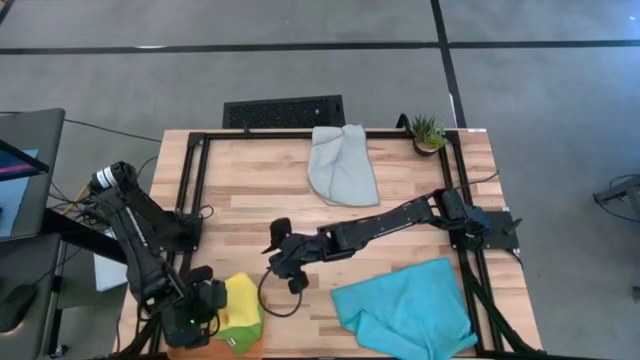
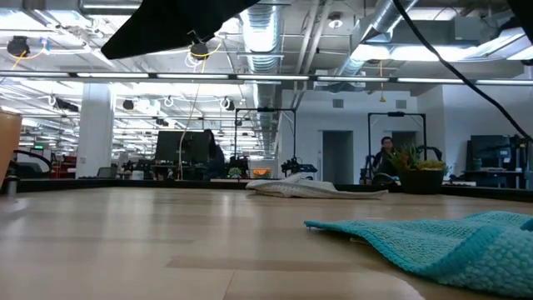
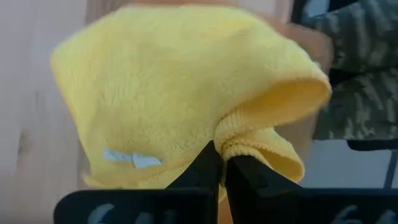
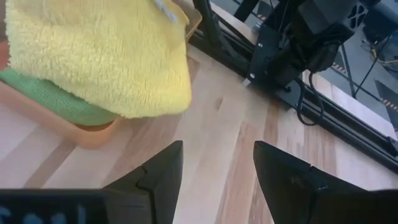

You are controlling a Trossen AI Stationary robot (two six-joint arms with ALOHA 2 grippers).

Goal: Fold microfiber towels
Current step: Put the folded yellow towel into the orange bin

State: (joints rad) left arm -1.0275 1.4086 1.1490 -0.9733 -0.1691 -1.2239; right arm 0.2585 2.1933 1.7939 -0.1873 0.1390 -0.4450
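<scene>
Across the wooden table (image 1: 250,190) grey towel (image 1: 342,165) and turquoise towel (image 1: 405,308) lie rumpled (unfolded), while left gripper (image 3: 222,163) pinches yellow towel (image 3: 180,93); right gripper (image 4: 217,168) hangs spread.

Left gripper (image 1: 222,303) — yellow towel (image 1: 243,303).

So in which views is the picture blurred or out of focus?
Left wrist view: the yellow towel pinched by the left gripper looks soft, the background smeared. Low view: the near table and turquoise towel are blurry, the far room sharper. High view: sharp throughout.
</scene>
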